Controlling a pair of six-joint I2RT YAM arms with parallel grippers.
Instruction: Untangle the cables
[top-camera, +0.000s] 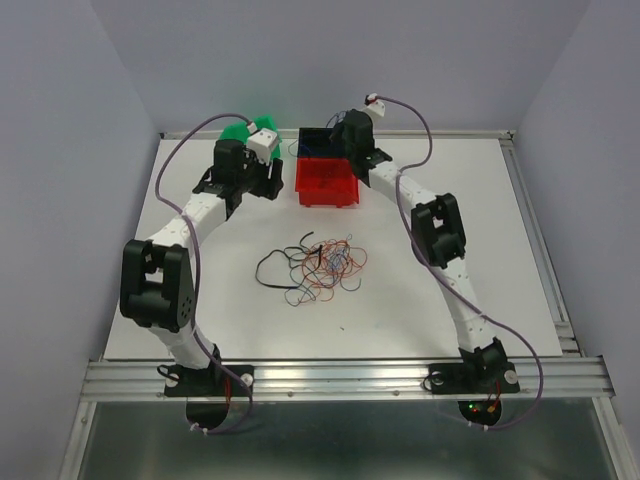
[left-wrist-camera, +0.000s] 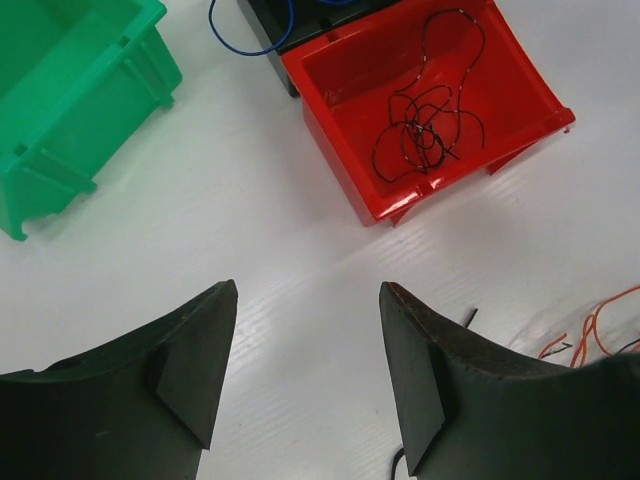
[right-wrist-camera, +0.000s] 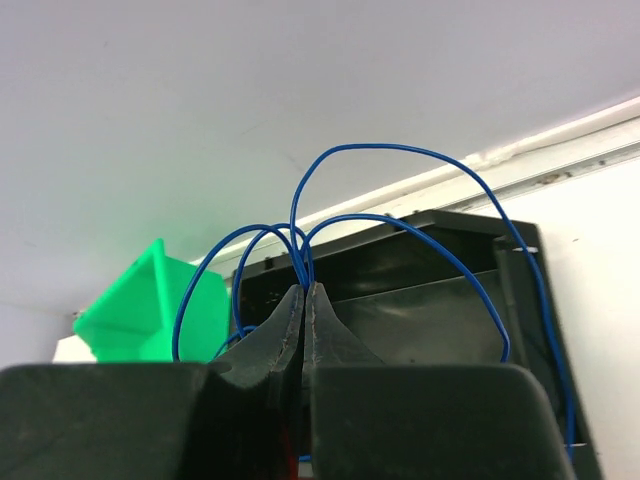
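Note:
The cables (top-camera: 325, 265) lie in a loose tangle of red, black, blue and orange wires at the table's middle. My right gripper (right-wrist-camera: 304, 288) is shut on a blue wire (right-wrist-camera: 380, 146) whose loops arch over the black bin (right-wrist-camera: 420, 310). In the top view it (top-camera: 340, 132) hangs over that bin (top-camera: 318, 140). My left gripper (left-wrist-camera: 308, 290) is open and empty above bare table, near the red bin (left-wrist-camera: 345, 165), which holds a black wire (left-wrist-camera: 425, 125). In the top view it (top-camera: 260, 183) is left of the red bin (top-camera: 327, 182).
A green bin (left-wrist-camera: 70, 90) stands at the back left, also in the top view (top-camera: 243, 132). A blue wire loop (left-wrist-camera: 245, 53) hangs by the black bin's corner. Orange wire ends (left-wrist-camera: 590, 330) lie right of my left fingers.

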